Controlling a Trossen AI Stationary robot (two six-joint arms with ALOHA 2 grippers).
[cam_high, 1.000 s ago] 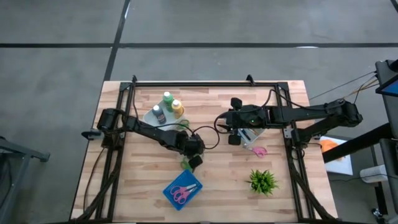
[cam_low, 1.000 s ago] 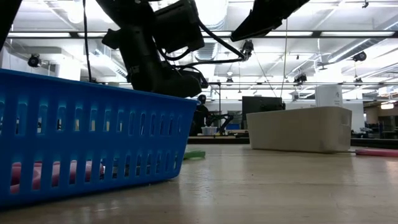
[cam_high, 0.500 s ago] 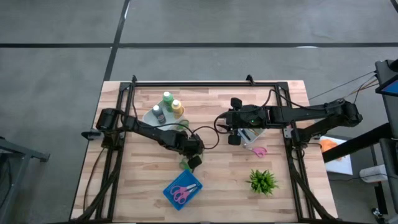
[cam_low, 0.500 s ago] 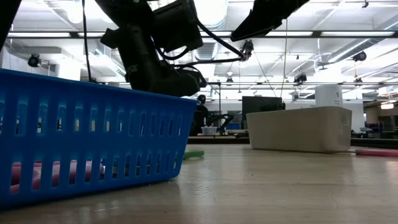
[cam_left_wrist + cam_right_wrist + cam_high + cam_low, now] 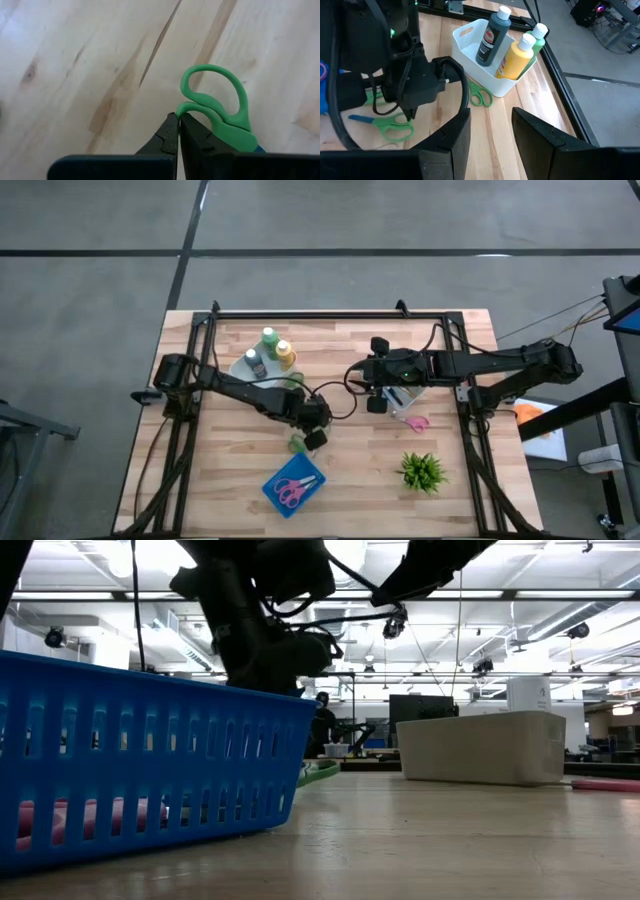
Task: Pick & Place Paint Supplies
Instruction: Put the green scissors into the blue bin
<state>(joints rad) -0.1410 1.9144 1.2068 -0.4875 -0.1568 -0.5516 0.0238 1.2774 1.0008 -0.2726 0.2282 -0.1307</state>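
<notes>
Your left hand, fingers together, sits at bench centre beside green scissors. Your right hand, fingers apart and empty, waits at 2 o'clock. Three paint bottles stand in a white bin at 11 o'clock.

Grey concrete floor; ceiling strip lights beyond wooden table.
</notes>
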